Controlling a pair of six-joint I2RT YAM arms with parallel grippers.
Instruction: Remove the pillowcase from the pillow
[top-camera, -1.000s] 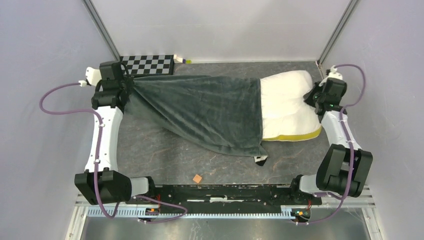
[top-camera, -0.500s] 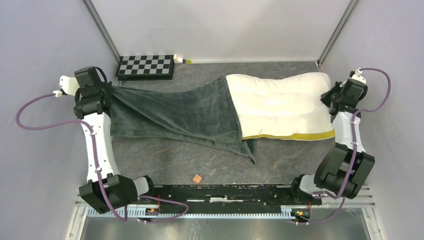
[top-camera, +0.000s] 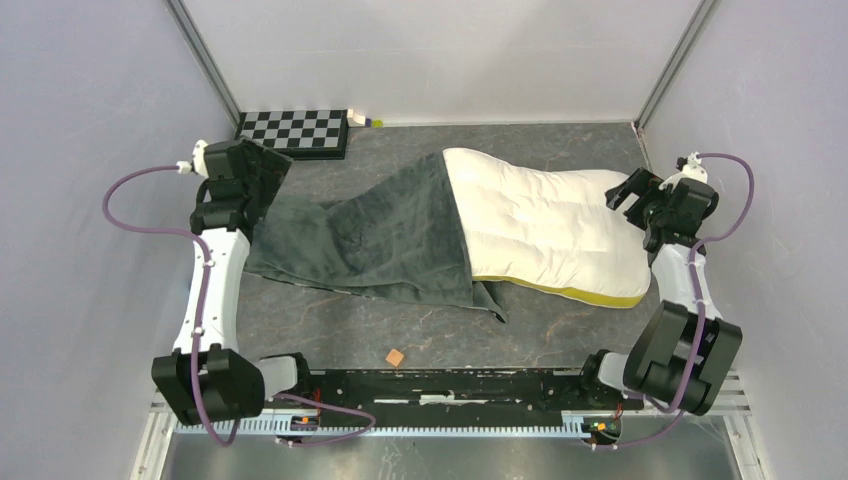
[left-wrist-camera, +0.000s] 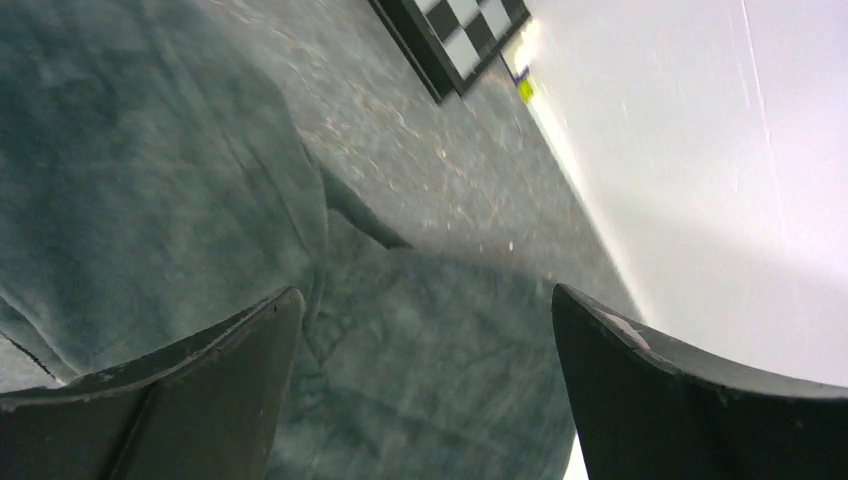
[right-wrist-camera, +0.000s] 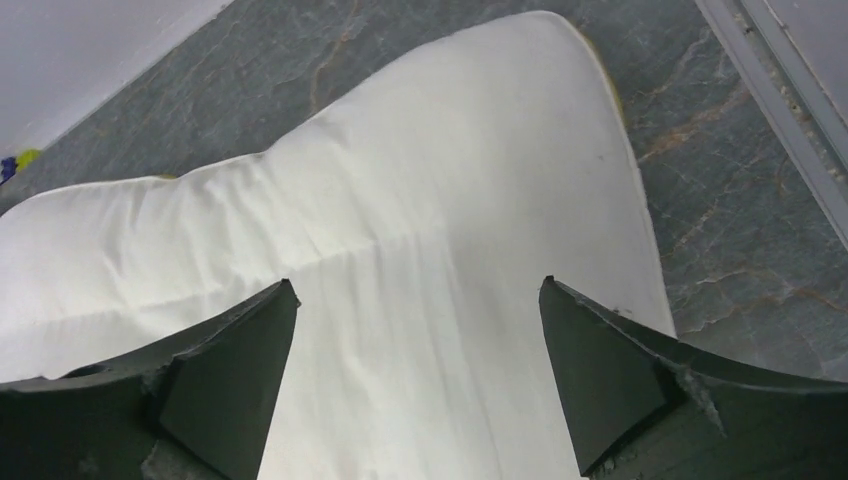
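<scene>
This is a robotics lab test cell. Plain pale walls (top-camera: 430, 50) and slanted metal posts (top-camera: 205, 60) box in a dark, stone-patterned table (top-camera: 400, 320). A calibration checkerboard (top-camera: 293, 131) lies at the upper left of the frame. Along the bottom, a black mounting rail (top-camera: 440, 385) on slotted aluminium framing (top-camera: 440, 425) carries the left arm (top-camera: 203, 290) and right arm (top-camera: 680, 282).

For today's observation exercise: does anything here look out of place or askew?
A small orange block lies alone, unrelated to the job, apart from the pillowcase, which lies rumpled over one end of the pillow.
</scene>
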